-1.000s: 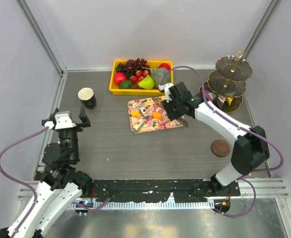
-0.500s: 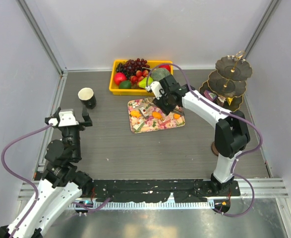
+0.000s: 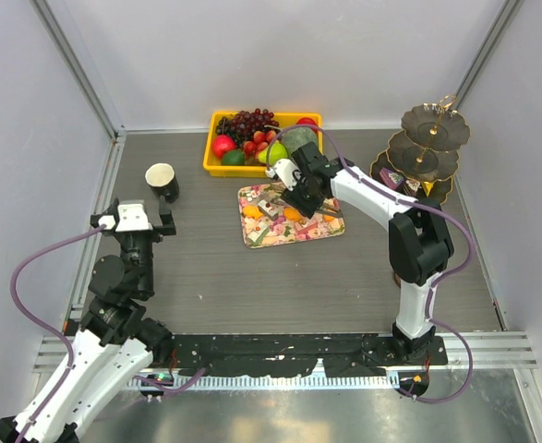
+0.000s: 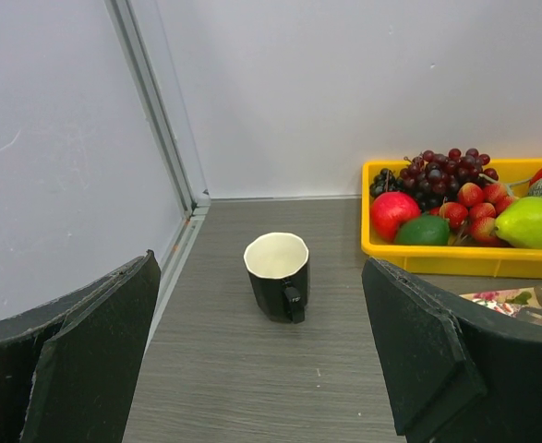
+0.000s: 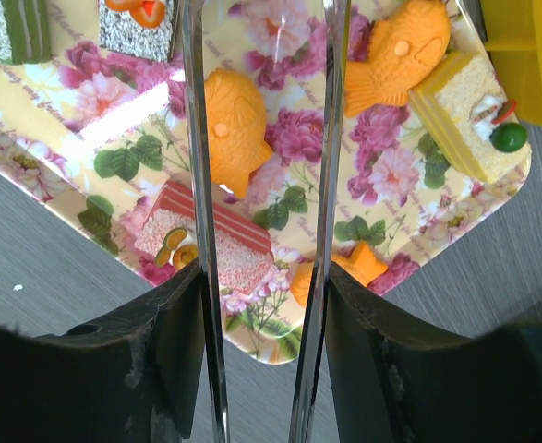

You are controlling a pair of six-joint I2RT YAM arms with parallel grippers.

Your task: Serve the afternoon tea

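Note:
A black cup [image 3: 162, 181] stands upright at the far left, also seen as the black cup [image 4: 278, 275] straight ahead in the left wrist view. My left gripper [image 3: 134, 218] is wide open a short way in front of it, touching nothing. My right gripper [image 5: 263, 281] is half open, holding metal tongs [image 5: 197, 138], whose two arms stand apart on either side of an orange fish pastry [image 5: 234, 129] on the floral tray [image 3: 261, 236]. A second fish pastry [image 5: 395, 51], a pink cake piece [image 5: 210, 235] and a yellow cake piece [image 5: 460, 111] lie nearby. The three-tier stand [image 3: 432, 152] is at the far right.
A yellow crate [image 3: 211, 167] of fruit sits behind the tray; its front wall [image 4: 455, 263] shows right of the cup. The enclosure's walls and a metal rail [image 4: 174, 212] run close along the left side.
My right arm has swung left, bringing the tongs over the tray's pastries, and the tongs' arms have spread wider. My left gripper has crept slightly towards the cup, still open.

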